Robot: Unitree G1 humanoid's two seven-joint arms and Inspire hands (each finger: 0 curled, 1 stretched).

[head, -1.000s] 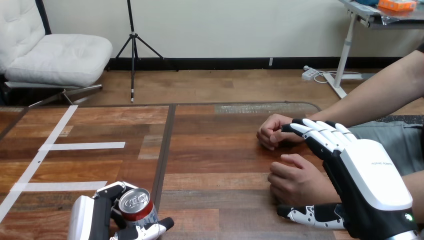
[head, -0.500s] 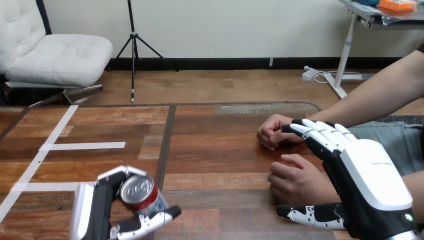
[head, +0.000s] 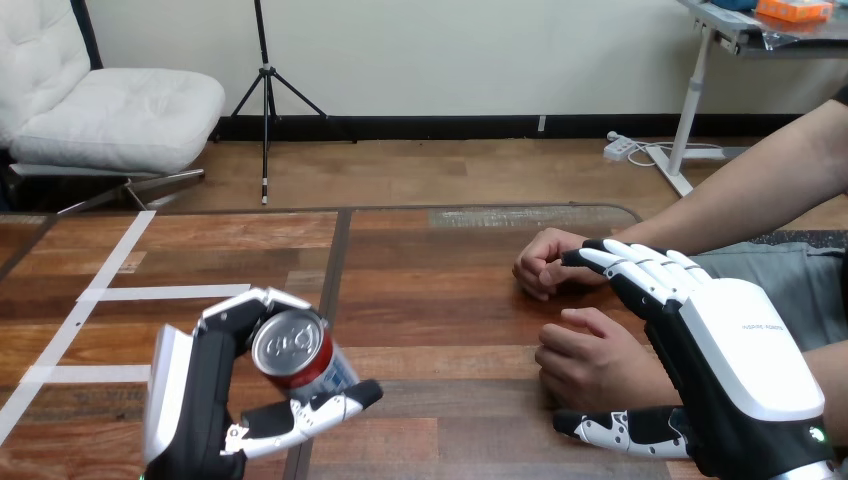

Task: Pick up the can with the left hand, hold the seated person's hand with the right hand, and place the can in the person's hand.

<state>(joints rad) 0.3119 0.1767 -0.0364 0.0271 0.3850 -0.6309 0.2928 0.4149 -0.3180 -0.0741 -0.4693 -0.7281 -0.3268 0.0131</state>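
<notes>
Left robot hand point(head: 195, 395), at the near left of the desk point(head: 450, 300), has fingers and thumb curled round the drink can point(head: 295, 358), which is tilted with its top toward the camera. Right robot hand point(head: 745, 365), near right, fingers straight, has the person's nearer hand point(head: 590, 365) lying between its fingers and thumb.

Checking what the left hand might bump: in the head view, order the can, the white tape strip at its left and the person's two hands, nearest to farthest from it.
1. can, gripped in the left hand.
2. white tape strip, at its left.
3. person's nearer hand and person's farther hand, across at the right: too close to rank.
</notes>
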